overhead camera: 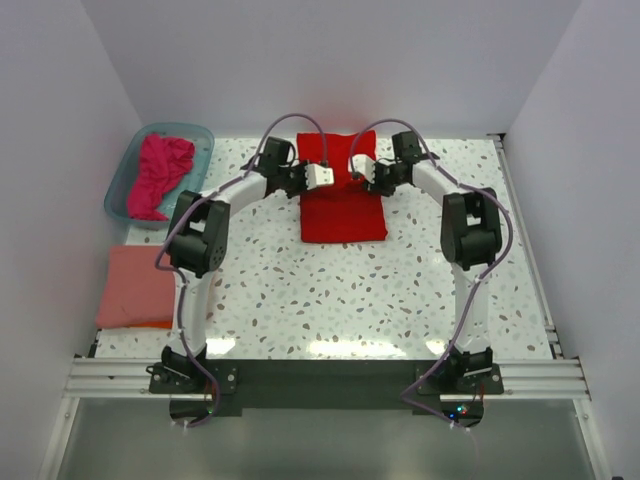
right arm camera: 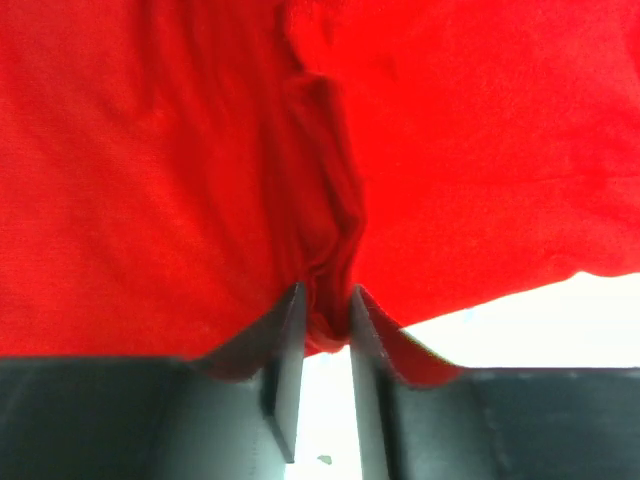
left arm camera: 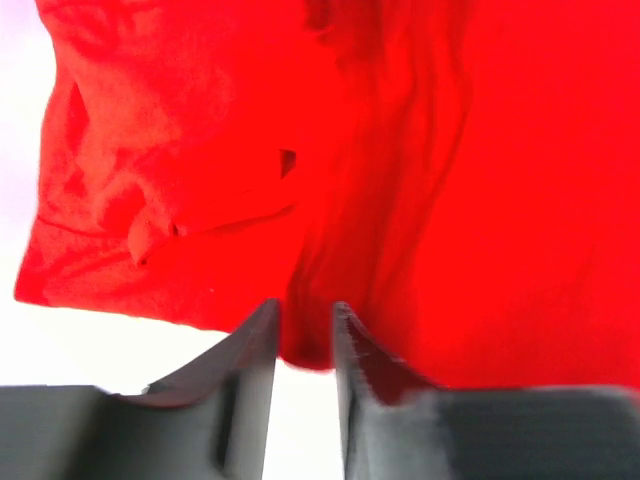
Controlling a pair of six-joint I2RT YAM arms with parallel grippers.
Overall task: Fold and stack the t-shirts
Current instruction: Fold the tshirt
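Red t-shirt lies on the tabletop, midway along its far edge. The left gripper has its jaws partly open at a fold of the cloth; the right gripper jaws are partly open at another bunched fold just beside.

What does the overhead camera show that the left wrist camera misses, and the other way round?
Only the overhead view shows the teal tub holding a magenta t-shirt, the folded salmon t-shirt and the right gripper. Only the left wrist view shows, close up, cloth between the two fingers of the left gripper, and the fine wrinkles. Both show the red t-shirt.
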